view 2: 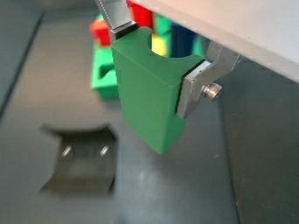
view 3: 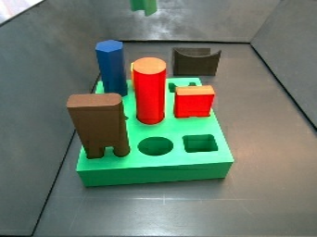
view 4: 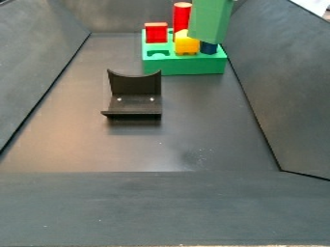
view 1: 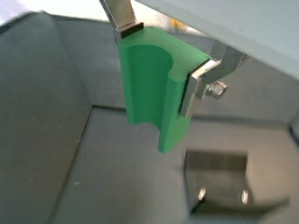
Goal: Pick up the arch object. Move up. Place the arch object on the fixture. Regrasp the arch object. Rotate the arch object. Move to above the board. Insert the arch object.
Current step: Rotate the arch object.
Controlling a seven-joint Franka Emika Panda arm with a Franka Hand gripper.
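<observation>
My gripper point(view 1: 163, 59) is shut on the green arch object point(view 1: 156, 87) and holds it in the air, notch toward the wrist; it shows the same way in the other wrist view, gripper point(view 2: 158, 63) on arch object point(view 2: 149, 101). In a side view the arch object point(view 4: 213, 21) hangs high beside the board point(view 4: 194, 63); in another its tip point(view 3: 144, 6) shows at the top edge, above the bin's far end. The bright-green board point(view 3: 155, 159) has a free round hole point(view 3: 156, 145) and square hole point(view 3: 199, 143). The fixture point(view 4: 131, 94) stands empty on the floor, also in both wrist views point(view 1: 228, 179) point(view 2: 82, 157).
On the board stand a brown arch-shaped block point(view 3: 99, 120), a red cylinder point(view 3: 148, 88), a blue prism point(view 3: 109, 65), a red cube point(view 3: 192, 100) and a yellow piece point(view 4: 187, 44). Dark sloping bin walls point(view 4: 39, 87) enclose the floor.
</observation>
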